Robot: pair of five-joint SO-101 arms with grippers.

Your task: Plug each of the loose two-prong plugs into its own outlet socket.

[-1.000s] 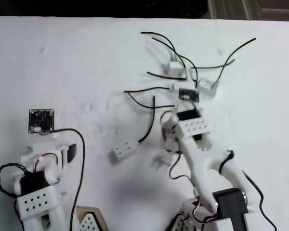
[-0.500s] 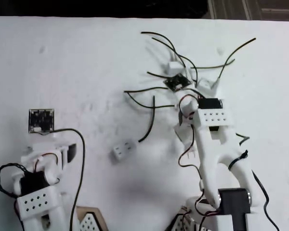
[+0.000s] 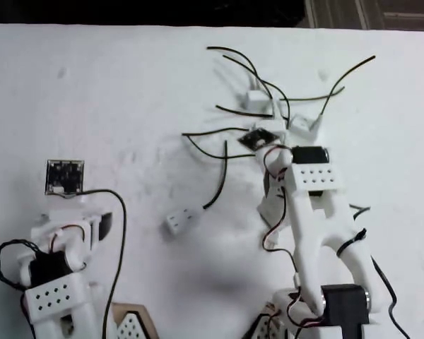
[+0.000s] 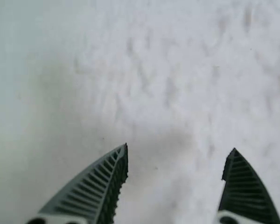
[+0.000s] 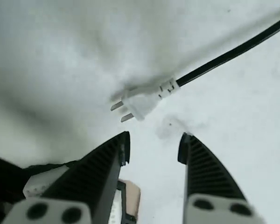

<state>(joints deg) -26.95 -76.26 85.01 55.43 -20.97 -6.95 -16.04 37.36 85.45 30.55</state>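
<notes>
The right arm point(image 3: 311, 219) runs from the lower right of the high view up to the centre of the frame, where it ends at a tangle of black cables point(image 3: 233, 56) in the upper middle of the white desk point(image 3: 127, 106). The right fingers point(image 5: 112, 158) are partly open with nothing between them. A white two-prong plug point(image 5: 139, 105) lies flat on the desk just beyond their tips, not touching them. Its prongs are bare and its black lead point(image 5: 233, 51) runs away from it. A socket block point(image 3: 181, 220) sits left of that arm, a little below the frame's centre, with a black cable rising from it toward the tangle. Two small white blocks point(image 3: 256, 97) lie among the cables in the upper middle; whether they are plugs or sockets cannot be told. The left arm point(image 3: 53, 282) stands in the lower left of the frame, well apart from the cables. The left fingers point(image 4: 107, 177) are spread wide over bare desk and hold nothing.
</notes>
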